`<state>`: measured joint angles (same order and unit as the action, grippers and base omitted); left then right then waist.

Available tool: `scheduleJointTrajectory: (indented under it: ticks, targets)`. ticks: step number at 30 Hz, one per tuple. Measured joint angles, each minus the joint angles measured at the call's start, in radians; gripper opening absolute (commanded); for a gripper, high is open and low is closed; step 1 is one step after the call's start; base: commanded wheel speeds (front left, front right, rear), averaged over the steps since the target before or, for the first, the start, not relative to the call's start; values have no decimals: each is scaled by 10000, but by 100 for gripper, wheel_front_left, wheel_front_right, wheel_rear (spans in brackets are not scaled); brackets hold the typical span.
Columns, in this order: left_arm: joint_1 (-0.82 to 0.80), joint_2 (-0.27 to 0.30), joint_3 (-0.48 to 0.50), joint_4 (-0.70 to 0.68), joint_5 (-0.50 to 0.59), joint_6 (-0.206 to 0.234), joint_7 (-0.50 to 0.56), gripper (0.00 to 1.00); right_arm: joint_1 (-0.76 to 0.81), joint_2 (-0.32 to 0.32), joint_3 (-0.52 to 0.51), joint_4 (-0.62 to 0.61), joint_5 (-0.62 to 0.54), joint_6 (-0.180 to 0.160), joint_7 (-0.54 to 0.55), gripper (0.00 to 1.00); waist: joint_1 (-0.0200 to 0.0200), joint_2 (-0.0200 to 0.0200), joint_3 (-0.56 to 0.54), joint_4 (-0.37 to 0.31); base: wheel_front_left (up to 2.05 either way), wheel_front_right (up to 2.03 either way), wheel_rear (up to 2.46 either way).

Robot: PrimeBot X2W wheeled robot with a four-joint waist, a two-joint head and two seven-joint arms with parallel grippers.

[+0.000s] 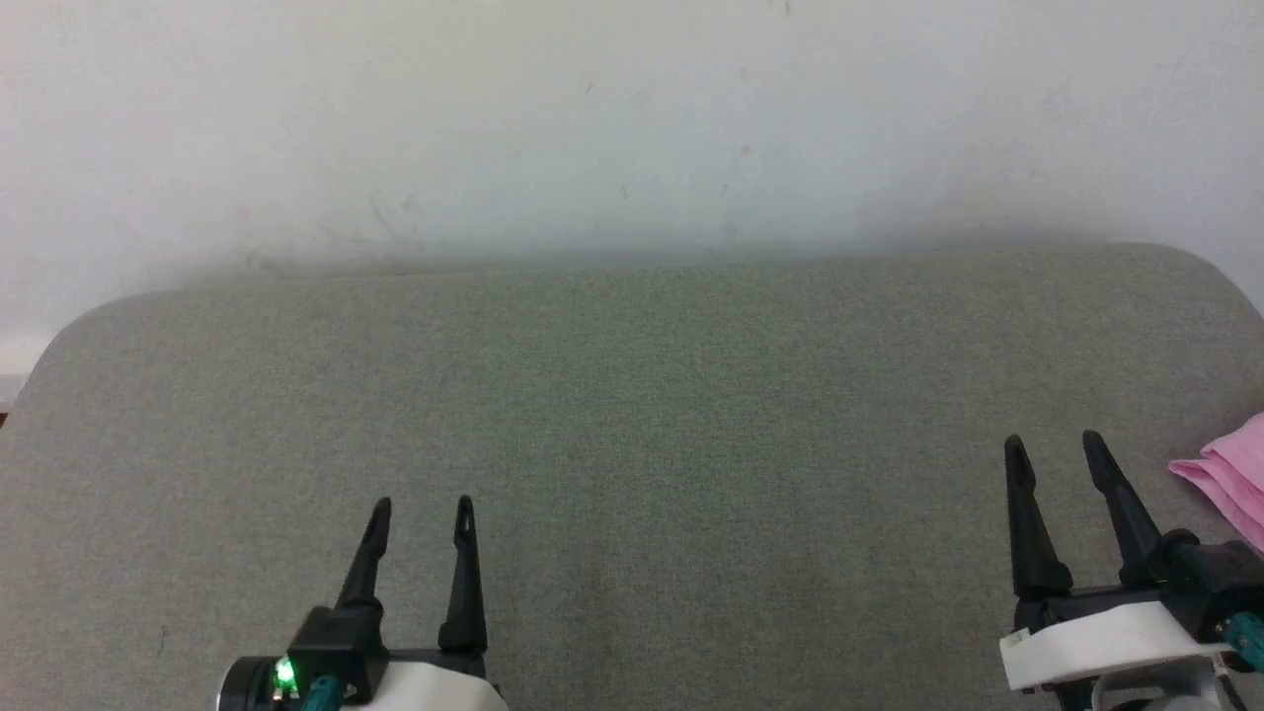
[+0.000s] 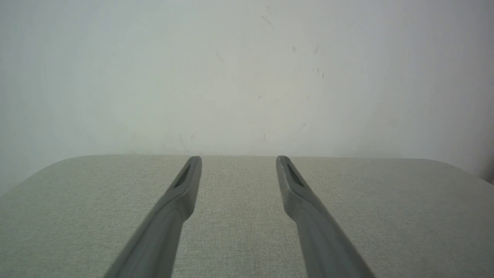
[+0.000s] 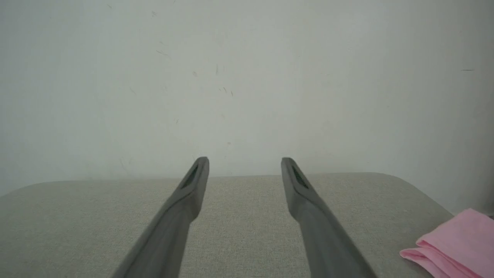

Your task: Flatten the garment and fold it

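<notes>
**Left end effector [image 1: 423, 504] and right end effector [image 1: 1053, 439] both spread open and empty**
The pink garment [image 1: 1229, 474] lies in layers on the grey table [image 1: 632, 395], near the right end effector's right side and untouched. I cannot tell whether it is folded or merely bunched. The right wrist view shows its stacked edges [image 3: 455, 241]; the head view crops them.

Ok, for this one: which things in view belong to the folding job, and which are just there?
Part of the job: the pink garment, lying layered at the far right; the left hand and right hand, both open, holding nothing; the grey padded surface they work on.
Just there: the scuffed white wall behind.
</notes>
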<state>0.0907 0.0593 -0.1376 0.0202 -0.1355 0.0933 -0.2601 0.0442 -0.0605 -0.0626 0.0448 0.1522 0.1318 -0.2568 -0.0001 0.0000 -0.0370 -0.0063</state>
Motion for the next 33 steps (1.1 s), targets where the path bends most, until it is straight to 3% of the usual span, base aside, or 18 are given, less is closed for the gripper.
scheduleJointTrajectory:
  ticks: [24,25,33]
  targets:
    - [108,-40,-217,334,399,81,0,100,118,59,113,8,-10,0,-2,100,1,0,133,77,0,0,0]
    - [105,-36,-217,303,403,98,0,0,116,58,115,10,-12,0,6,0,1,0,138,82,0,0,0]
    - [109,-35,-198,309,393,90,65,0,115,50,98,10,-17,0,88,0,1,0,148,82,0,0,0]
